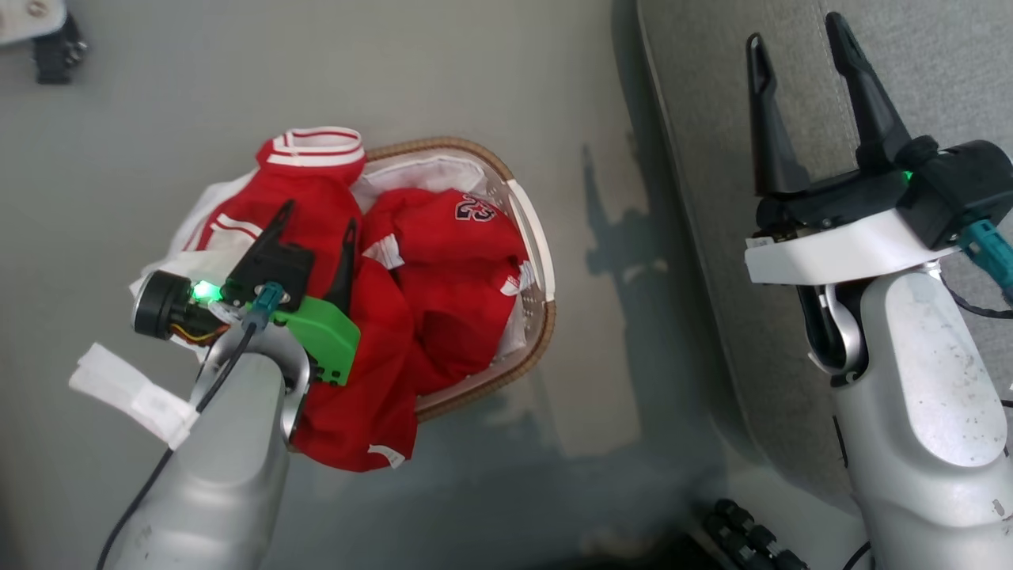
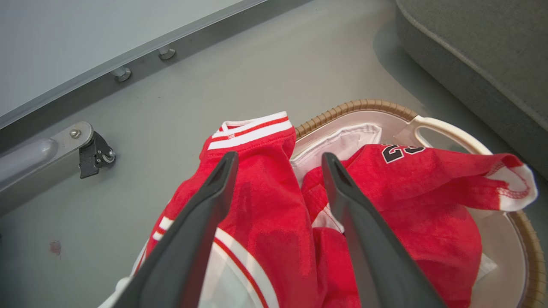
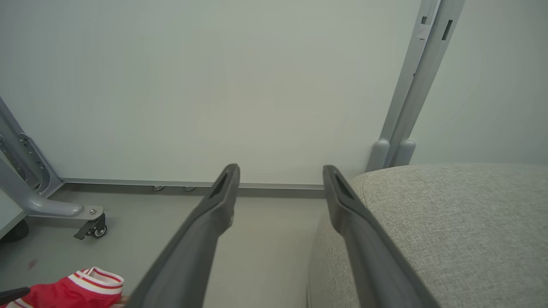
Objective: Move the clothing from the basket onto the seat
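Red clothing in basket, below left pincer

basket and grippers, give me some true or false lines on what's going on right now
1. The left gripper is open over the clothing. True.
2. The basket stands on the seat. False: it stands on the floor, beside the seat.
3. The right gripper holds a red garment. False: it is open and empty, over the seat.
4. The jersey shows a number. True.
5. All the clothing lies inside the basket. False: the striped garment spills over the basket's side.
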